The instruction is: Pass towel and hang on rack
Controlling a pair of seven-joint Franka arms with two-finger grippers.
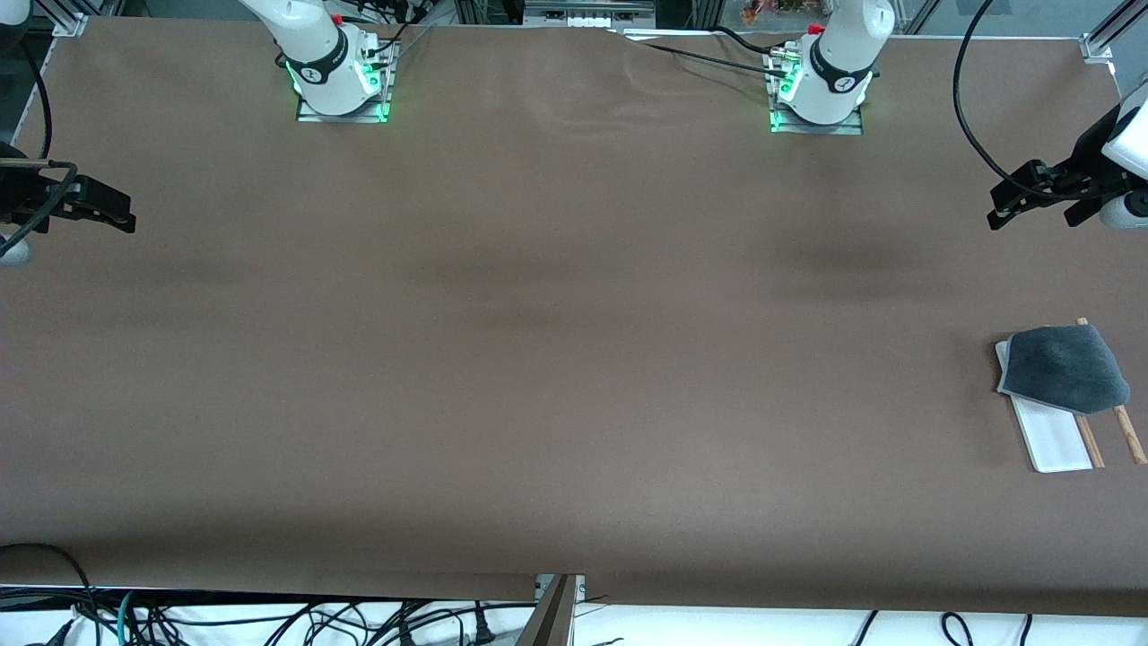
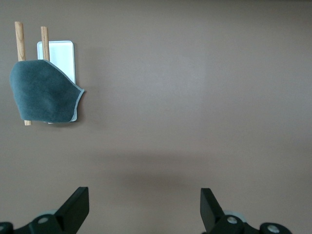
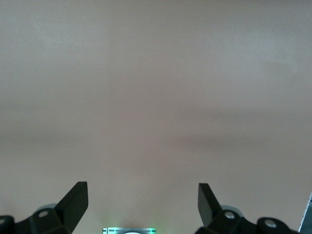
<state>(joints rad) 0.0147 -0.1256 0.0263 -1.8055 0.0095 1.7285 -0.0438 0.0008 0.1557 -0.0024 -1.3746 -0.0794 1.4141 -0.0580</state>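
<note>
Rack (image 1: 1051, 441) sits nearest the camera, at the left arm's end of the table (image 1: 556, 359); white base flat, two wood rods beside it. Towel (image 1: 1065, 368) already draped over the rods, covering the part of the rack farther from the camera, grey edge showing along one side, no red patch visible. Left wrist view confirms: towel (image 2: 45, 91) lies across both rods, base (image 2: 58, 58) partly bare.

Left gripper (image 1: 1031, 193) hangs up in the air over the table edge at its own end, fingers (image 2: 75, 207) spread wide, holding nothing. Right gripper (image 1: 90, 206) hangs over its own end, well apart from everything, fingers (image 3: 75, 204) also wide apart, empty; bare table under it.

Judgement: hang looks done, both arms parked, task at or near finish. If any step remains, it is only checking the drape: towel sits bunched toward one end, so any regrip should pinch the free hem, lift lightly, avoid dragging the rods or shifting the light base
</note>
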